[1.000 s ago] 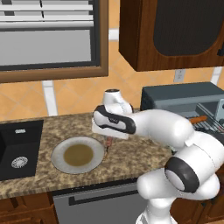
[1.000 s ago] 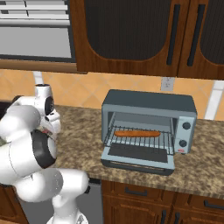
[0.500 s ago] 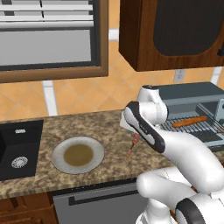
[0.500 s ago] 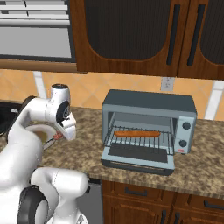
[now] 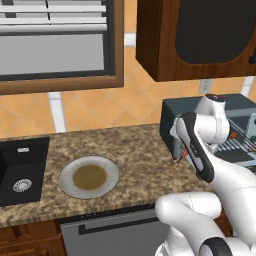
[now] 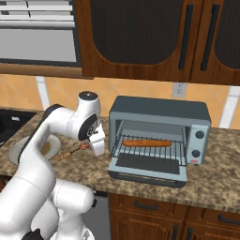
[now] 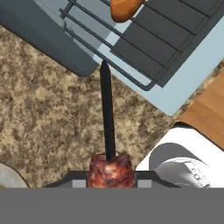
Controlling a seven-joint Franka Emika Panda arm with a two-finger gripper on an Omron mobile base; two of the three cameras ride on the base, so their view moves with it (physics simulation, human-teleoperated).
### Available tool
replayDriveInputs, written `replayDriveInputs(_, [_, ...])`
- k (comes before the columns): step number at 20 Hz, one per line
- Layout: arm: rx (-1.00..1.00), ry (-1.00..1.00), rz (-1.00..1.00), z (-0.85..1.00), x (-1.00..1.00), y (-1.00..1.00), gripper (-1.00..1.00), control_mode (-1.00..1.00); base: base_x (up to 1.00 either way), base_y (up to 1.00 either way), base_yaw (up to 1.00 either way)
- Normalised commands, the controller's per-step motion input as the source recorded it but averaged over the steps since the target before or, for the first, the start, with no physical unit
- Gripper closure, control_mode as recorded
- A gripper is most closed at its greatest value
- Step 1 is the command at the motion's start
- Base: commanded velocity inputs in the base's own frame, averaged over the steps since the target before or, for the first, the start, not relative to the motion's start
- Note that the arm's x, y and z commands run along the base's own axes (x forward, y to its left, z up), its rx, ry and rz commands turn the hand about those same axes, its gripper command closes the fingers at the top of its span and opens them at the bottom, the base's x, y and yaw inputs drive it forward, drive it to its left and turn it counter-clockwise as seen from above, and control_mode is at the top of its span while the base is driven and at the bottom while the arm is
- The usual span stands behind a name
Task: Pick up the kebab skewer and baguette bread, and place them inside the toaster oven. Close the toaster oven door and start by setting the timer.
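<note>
Fingers of the gripper (image 7: pixel 111 183) are pinched in tight on the kebab skewer (image 7: pixel 108 131) — a red-brown meat chunk sits right between them in the hand view, and the thin dark stick runs straight away from it, its far tip lying near the corner of the toaster oven door (image 7: pixel 175 57). In the right base view the skewer (image 6: pixel 75 150) hangs tilted off the hand, clear above the granite counter (image 6: pixel 220 173), its free end pointing back toward the plate (image 6: pixel 16 152). From the left base view the skewer (image 5: pixel 179 161) shows as a short red-brown sliver just beside the oven's left wall.

Outward from there, the gripper (image 6: pixel 97 146) hovers just in front of the left edge of the toaster oven (image 6: pixel 159 112), near its open mouth. The door (image 6: pixel 147 165) is dropped flat, resting on the counter. Inside, the baguette bread (image 6: pixel 147 142) lies lengthwise on the wire rack (image 6: pixel 150 152); its rounded orange-brown end (image 7: pixel 124 8) shows at the top of the hand view.

Farther left, the plate (image 5: pixel 89 176) sits bare on the counter (image 5: pixel 130 150) — brownish centre, pale rim — and a black sink (image 5: pixel 22 172) lies beside it, well apart from the oven (image 5: pixel 200 112).
</note>
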Motion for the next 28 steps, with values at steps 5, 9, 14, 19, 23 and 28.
replayDriveInputs(5, [0.00,-0.07,-0.16,0.24,0.00,-1.00,1.00,-1.00,0.00,0.00,0.00])
replayDriveInputs(9, [0.01,-0.14,-0.14,0.29,0.03,-0.95,1.00,-1.00,0.00,0.00,0.00])
replayDriveInputs(14, [0.10,-0.10,-0.13,0.10,0.01,-0.87,1.00,-1.00,0.00,0.00,0.00])
replayDriveInputs(19, [0.12,-0.01,-0.15,0.00,0.28,-0.51,1.00,-1.00,0.00,0.00,0.00])
replayDriveInputs(23, [0.03,-0.09,-0.13,0.00,0.18,-0.04,1.00,-1.00,0.00,0.00,0.00])
replayDriveInputs(28, [0.01,-0.05,-0.12,-0.28,0.04,-0.02,1.00,-1.00,0.00,0.00,0.00])
